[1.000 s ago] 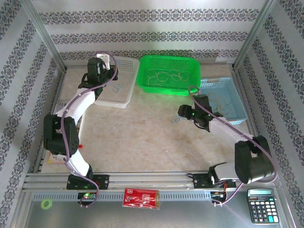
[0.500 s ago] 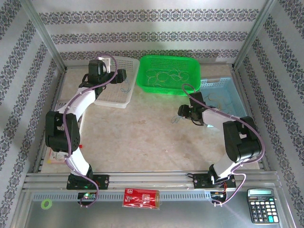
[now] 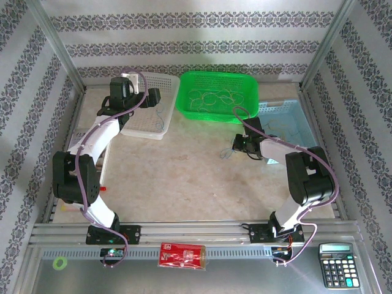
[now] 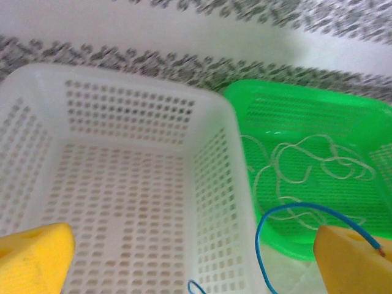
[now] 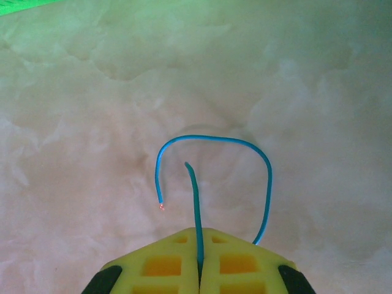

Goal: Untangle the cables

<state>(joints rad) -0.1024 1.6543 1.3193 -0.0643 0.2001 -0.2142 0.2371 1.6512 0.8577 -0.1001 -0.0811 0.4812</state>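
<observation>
white basket | green basket | blue basket | calculator | red packet

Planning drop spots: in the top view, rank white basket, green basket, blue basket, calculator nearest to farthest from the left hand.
1. white basket, under the left hand
2. green basket, right
3. blue basket, farther right
4. calculator, near-right corner

High overview, close left wrist: shared green basket
</observation>
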